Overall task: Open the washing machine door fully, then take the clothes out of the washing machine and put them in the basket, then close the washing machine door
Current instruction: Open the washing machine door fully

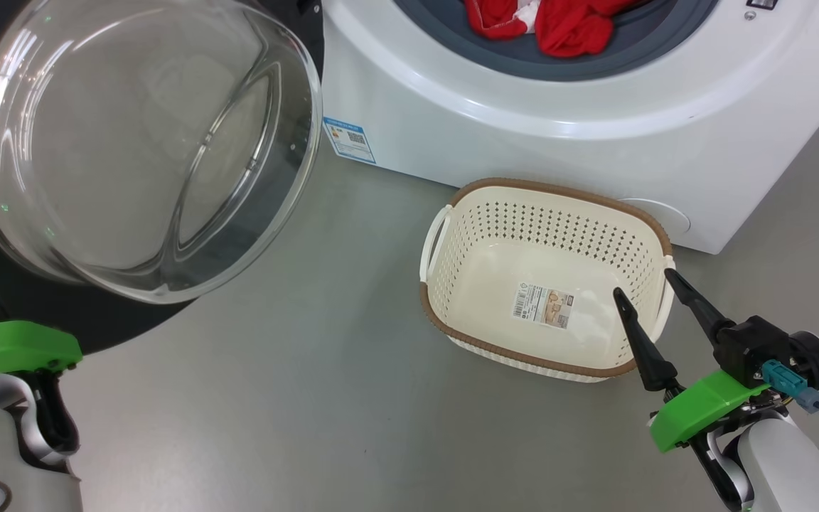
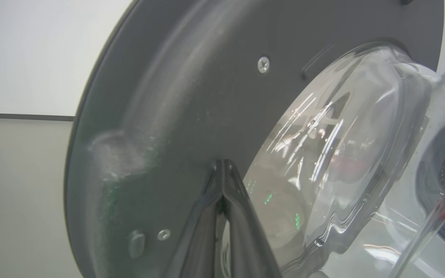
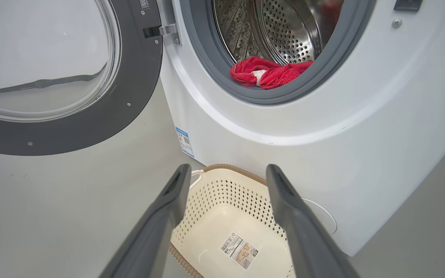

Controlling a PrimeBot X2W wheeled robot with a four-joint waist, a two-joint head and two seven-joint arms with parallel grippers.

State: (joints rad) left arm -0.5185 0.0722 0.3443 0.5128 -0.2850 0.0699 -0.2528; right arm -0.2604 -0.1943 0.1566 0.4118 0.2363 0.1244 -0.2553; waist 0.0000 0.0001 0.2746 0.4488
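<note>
The washing machine door stands swung open at the left, its clear glass bowl bulging toward me. In the left wrist view my left gripper is shut on nothing, tips close against the door's grey inner face. The washing machine shows red clothes lying on its grey gasket. They lie at the drum mouth in the right wrist view too, clothes. The basket sits on the floor before the machine, with nothing in it. My right gripper hangs open over the basket's right end, also right gripper.
A blue label marks the machine's lower left front, and a round cover sits low on it behind the basket. Grey floor spreads between door and basket. A white wall stands behind the door.
</note>
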